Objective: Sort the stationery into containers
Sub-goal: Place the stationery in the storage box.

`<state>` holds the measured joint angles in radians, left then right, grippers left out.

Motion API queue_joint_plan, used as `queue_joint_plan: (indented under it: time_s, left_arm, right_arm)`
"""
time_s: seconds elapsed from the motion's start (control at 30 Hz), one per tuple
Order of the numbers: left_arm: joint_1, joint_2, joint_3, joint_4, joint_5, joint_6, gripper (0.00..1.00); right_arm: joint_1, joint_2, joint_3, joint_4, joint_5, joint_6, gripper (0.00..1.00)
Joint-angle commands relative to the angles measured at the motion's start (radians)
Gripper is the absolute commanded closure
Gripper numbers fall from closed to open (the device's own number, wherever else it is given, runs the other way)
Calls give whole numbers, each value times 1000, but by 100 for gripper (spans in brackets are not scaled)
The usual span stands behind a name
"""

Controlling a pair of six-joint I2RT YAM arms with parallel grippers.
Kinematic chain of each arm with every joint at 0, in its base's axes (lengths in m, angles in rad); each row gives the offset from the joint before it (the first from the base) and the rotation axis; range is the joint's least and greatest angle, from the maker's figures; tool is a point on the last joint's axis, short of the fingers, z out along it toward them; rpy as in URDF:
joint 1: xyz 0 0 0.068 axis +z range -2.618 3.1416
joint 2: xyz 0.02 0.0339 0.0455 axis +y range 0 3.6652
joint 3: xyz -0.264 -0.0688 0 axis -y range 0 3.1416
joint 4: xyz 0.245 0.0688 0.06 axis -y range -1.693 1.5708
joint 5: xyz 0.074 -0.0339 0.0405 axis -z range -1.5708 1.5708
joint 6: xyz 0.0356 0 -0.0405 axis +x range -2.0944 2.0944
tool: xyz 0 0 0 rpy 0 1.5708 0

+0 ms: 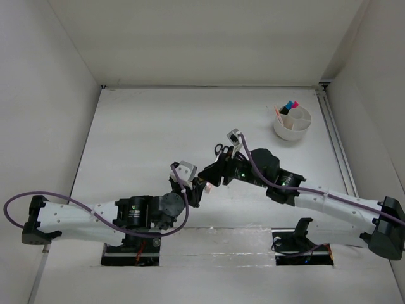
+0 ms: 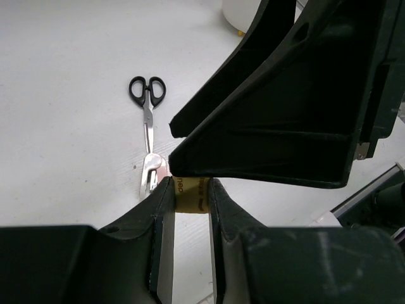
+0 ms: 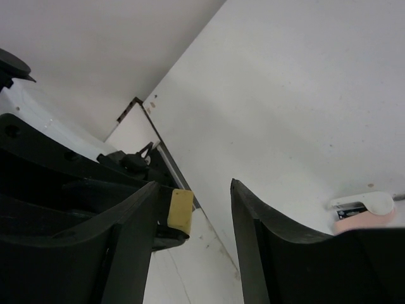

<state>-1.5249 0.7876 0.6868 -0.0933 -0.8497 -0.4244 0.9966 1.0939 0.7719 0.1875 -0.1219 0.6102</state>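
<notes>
Our left pincer (image 2: 192,187) is closed on the yellow stick (image 2: 192,197), and the right pincer (image 3: 194,185) holds its jaws wide apart with the stick in the gap, both over a white table (image 1: 145,133) between plain white walls (image 1: 190,38). The top view shows the tub (image 1: 292,134) at the far right with two markers (image 1: 289,106) in it, the scissors (image 1: 221,150) lying near the pincers. A pink and white thing (image 3: 361,218) at the right wrist view's edge we cannot make out.

This looks to me like a robotics lab: a white worktop (image 1: 152,133) closed in by plain white panels (image 1: 202,38), the left arm (image 1: 82,218) and right arm (image 1: 335,204) bolted at its near edge, purple cables (image 1: 38,197) trailing.
</notes>
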Motion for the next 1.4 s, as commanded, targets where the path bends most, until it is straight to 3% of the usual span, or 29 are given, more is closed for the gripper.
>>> queue_joint_plan:
  time_s: [0.0,0.23,0.27,0.5,0.87,0.93,0.97,1.07,1.17,1.33,1.37]
  left_arm:
    - [-1,-16,25,37,-37,19,100]
    - [-1,-16,25,37,-37,30,100]
    - [-1,-16,25,37,-37,30,100]
    - [-1,-7,25,55,-15,41,100]
    - [-1,-7,25,46,-60,41,100]
    - [-1,-7,25,46,-71,41,100]
    - [-1,-7,25,37,-71,41,100]
    - [-1,-7,25,37,-80,41,100]
    - [-1,2,25,37,-89,41,100]
    - [-1,2,25,37,-98,32,100]
    - [-1,12,25,37,-109,32,100]
  right_arm:
    - [11,-23,47,-40,-1,-20,46]
    - [11,-42,38,-63,-51,-29,49]
    - [11,-51,38,-63,-74,-29,54]
    - [11,-17,47,-63,-166,-38,67]
    - [11,-8,47,-43,-248,-29,74]
    - [11,-17,47,-43,-248,-29,71]
    - [22,-17,38,-43,-260,-29,55]
    - [22,-17,38,-43,-271,-29,53]
    - [31,-17,38,-63,-271,-29,60]
    - [40,-26,38,-63,-282,-29,82]
    - [40,-26,47,-74,-282,-29,82]
